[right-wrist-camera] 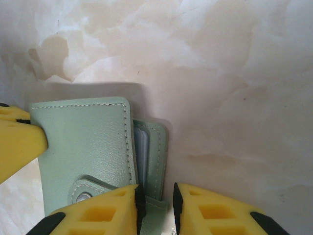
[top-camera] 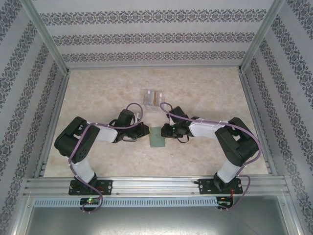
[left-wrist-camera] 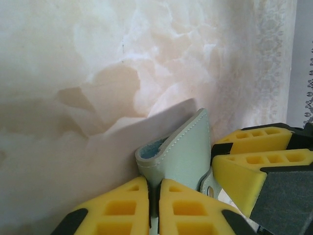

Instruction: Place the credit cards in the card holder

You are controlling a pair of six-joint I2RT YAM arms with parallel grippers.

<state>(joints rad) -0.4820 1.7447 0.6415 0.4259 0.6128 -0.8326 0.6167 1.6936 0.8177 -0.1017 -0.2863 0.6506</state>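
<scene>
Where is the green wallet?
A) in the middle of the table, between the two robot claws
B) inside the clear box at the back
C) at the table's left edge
A: the wallet sits between the left gripper and the right gripper, nearer than the clear box.

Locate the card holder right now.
Top view: the card holder lies mid-table, between the left end effector and the right end effector, just nearer the arm bases than the clear stand.
</scene>
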